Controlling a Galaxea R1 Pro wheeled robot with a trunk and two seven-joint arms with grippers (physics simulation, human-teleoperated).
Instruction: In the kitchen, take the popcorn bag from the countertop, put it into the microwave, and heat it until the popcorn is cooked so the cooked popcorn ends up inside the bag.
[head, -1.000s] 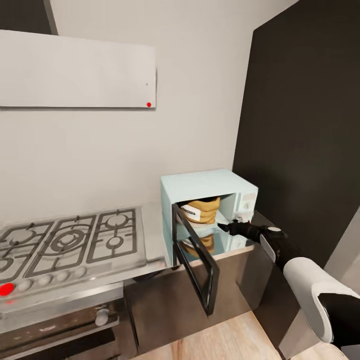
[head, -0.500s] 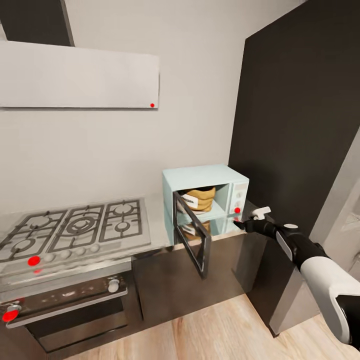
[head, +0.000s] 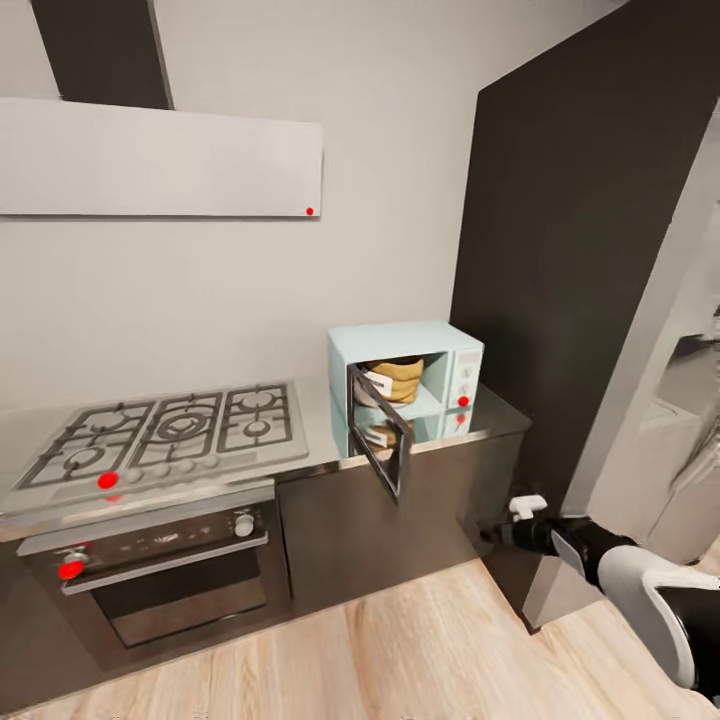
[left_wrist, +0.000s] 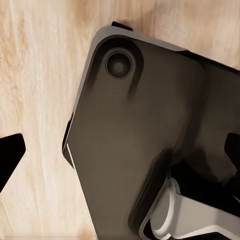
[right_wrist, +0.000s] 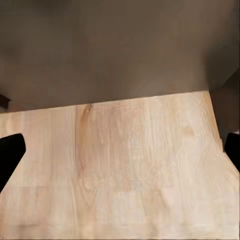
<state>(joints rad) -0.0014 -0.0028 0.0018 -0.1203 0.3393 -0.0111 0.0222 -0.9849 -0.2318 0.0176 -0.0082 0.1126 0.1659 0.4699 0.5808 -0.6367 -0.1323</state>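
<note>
Nearest the head camera, the right arm with its white shell and black wrist reaches forward low over the pale wood plank floor (head: 400, 640). The right gripper (head: 492, 535) hangs in front of the dark cabinet fronts (head: 400, 520), well below the counter edge, touching nothing. In the right wrist view its 2 black fingertips (right_wrist: 10, 152) sit at opposite edges of the frame with bare floor between them, so the jaws stand spread wide and hold nothing.

In the left wrist view the left gripper's dark fingertips (left_wrist: 10, 152) likewise sit at opposite frame edges, spread apart and empty, above the robot's own dark grey base plate (left_wrist: 130, 140) and the floor.

Farther back, the long grey glossy countertop (head: 495, 418) carries the small pale mint-blue microwave (head: 400, 345) at its right end. The dark glass door (head: 380, 445) hangs swung open toward the room. Inside the cavity sits the squat brown burlap popcorn bag (head: 393, 380), upright, white label facing the opening. Contents of the bag cannot be made out.

Left of the microwave lies the steel gas hob (head: 165, 435), with the built-in dark oven (head: 150, 580) beneath. On the grey wall above hangs the white slanted hood (head: 160, 160). A tall dark panel (head: 570, 250) stands right of the counter.
</note>
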